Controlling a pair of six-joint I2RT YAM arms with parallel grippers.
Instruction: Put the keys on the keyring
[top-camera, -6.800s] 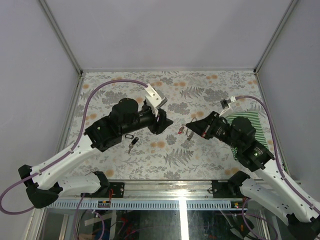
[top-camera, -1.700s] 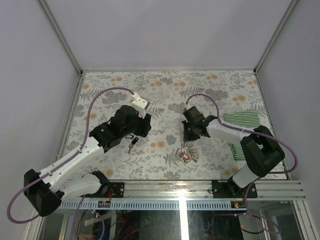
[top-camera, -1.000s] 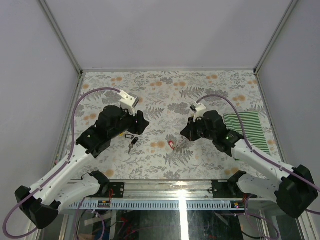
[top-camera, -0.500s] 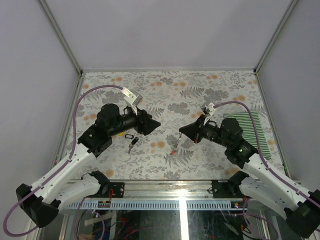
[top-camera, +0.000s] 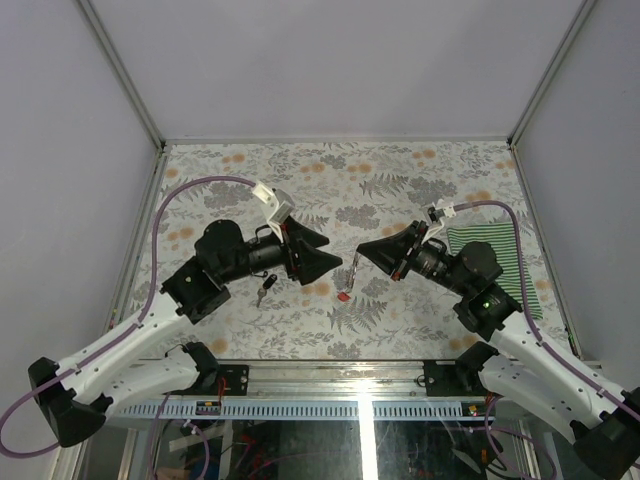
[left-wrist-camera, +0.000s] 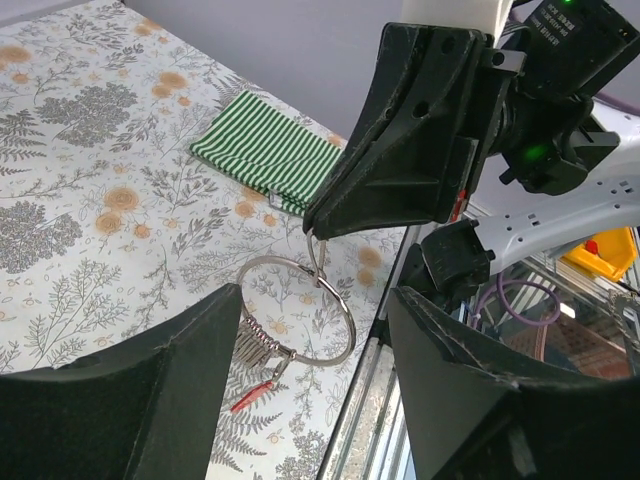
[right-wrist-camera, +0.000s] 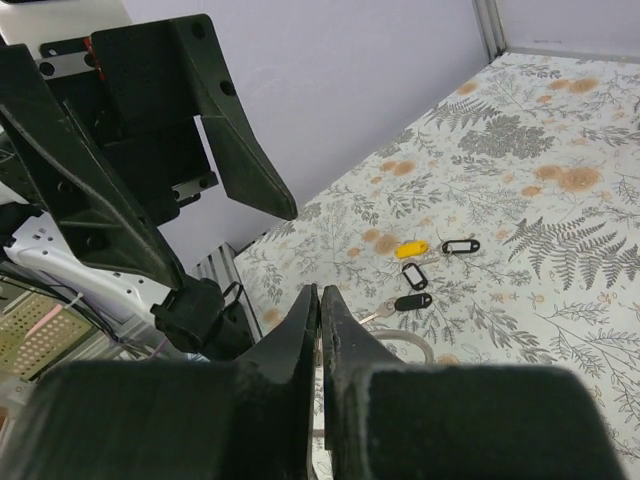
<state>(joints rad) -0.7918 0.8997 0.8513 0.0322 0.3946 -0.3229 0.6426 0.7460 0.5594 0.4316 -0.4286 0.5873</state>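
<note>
Dangling from the clenched right end effector (top-camera: 361, 256), the thin silver wire keyring (left-wrist-camera: 351, 322) carries a red-tagged key (left-wrist-camera: 252, 395); left end effector (top-camera: 333, 252) released.

A: Illumination?
B: Bright, even, diffuse. Shadows on the table (top-camera: 400, 180) are faint.
A: Focus?
B: Top view sharp throughout. Wrist views: nearest foreground soft, possibly out of focus.
</note>
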